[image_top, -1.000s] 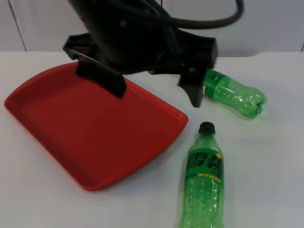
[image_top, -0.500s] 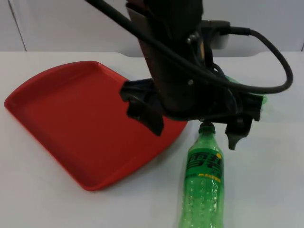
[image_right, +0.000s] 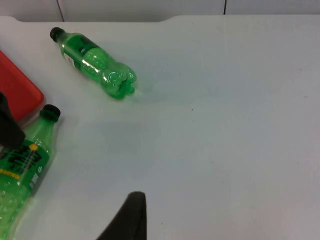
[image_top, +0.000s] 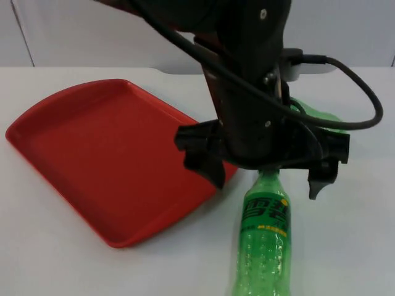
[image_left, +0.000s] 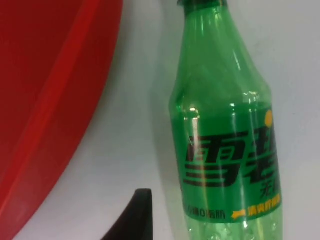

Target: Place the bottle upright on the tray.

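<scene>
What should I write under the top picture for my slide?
Left gripper open over a lying green bottle beside the red tray.

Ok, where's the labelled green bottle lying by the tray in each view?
Top view: labelled bottle lower centre-right, cap under the open left tool, right of the red tray.
Left wrist view: close up, beside the tray's edge.
Right wrist view: by the tray's corner, nearer than the second bottle.
Shared landmark: the tray.

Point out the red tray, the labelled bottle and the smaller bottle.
red tray (image_top: 92, 154), top view, bare floor.
labelled bottle (image_left: 225, 145), left wrist view, label.
smaller bottle (image_right: 95, 62), right wrist view, body.
</scene>
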Controlling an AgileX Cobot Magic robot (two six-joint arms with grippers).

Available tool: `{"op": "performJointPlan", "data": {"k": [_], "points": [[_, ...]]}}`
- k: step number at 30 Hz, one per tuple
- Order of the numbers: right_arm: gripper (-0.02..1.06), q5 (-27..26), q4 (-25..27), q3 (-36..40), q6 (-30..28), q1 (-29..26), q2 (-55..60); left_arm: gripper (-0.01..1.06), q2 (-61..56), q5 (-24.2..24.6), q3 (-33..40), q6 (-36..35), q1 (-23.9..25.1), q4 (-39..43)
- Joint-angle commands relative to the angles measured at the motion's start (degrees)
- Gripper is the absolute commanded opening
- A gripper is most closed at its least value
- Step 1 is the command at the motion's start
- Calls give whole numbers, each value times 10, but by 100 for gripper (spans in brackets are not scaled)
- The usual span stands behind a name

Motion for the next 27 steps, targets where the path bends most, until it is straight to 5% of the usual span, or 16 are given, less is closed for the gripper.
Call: {"op": "performJointPlan", "data": {"k": [1,10,27], "points": [[104,-2,1,4,-6,-4,-3,105,10,-12,-5,-22,-5,0],[104,-2,1,4,-6,-4,-3,105,64,44,-71,-45,-5,35],[104,-2,1,4,-6,-4,-3,105,142,34,-113,-75,-5,41]]}}
